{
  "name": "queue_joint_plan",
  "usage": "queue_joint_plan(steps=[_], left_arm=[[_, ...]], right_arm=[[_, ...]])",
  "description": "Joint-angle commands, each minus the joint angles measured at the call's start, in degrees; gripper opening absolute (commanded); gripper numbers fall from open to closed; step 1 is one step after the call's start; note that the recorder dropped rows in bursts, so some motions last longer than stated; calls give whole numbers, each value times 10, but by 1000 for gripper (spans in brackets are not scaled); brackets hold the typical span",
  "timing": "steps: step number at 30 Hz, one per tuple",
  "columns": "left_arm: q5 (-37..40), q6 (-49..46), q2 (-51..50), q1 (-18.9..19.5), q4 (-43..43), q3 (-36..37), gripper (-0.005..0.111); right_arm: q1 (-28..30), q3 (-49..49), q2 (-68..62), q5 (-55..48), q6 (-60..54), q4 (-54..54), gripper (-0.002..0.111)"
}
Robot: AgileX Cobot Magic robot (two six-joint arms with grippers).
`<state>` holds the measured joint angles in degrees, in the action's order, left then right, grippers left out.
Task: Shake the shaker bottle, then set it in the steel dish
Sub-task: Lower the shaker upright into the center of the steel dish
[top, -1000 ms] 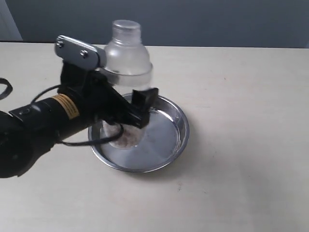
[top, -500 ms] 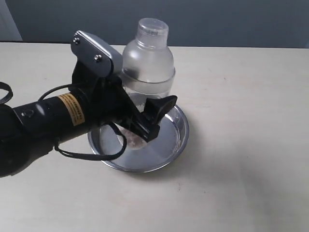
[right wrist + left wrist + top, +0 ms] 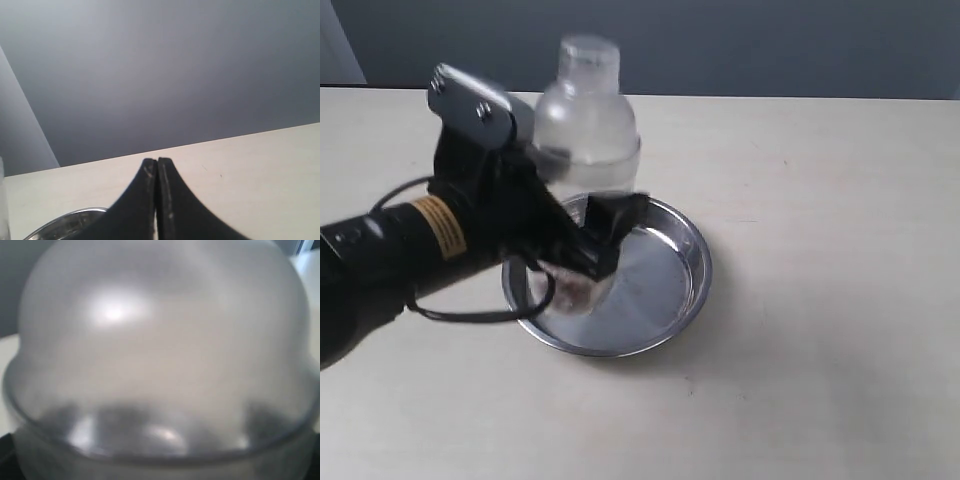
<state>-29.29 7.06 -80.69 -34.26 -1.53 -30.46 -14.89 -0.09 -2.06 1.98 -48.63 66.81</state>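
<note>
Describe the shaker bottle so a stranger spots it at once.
On the beige table sits a round shiny steel dish. At its left side the left gripper holds a clear frosted plastic shaker bottle: the only see-through thing, domed, with a round cap.

A clear, frosted plastic bottle (image 3: 588, 125) with a domed shoulder and a small round cap is held upright over the left part of a dish (image 3: 665, 285), its outline slightly blurred. A pale pinkish tint is seen at its base, low within the rim. Whether the base touches the dish cannot be told. The dish, round, shallow and of shiny steel with a low sloped rim, is set flat on a pale table (image 3: 820, 350).
</note>
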Motion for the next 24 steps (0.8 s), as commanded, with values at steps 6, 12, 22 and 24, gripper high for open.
queue_joint_plan(steps=[6,12,22,24], left_arm=[[-258,-18,-115,22,15,8,0],[-407,5,-246,22,36,8,0],[-407,-2,-309,22,48,-20,0],[-407,-8,-316,22,45,-26,0]], right_arm=[[2,1,1,1,-2,-1,-1],[2,1,1,0,-2,-1,-1],[2,1,1,0,-2,-1,-1],[2,1,1,0,-2,-1,-1]])
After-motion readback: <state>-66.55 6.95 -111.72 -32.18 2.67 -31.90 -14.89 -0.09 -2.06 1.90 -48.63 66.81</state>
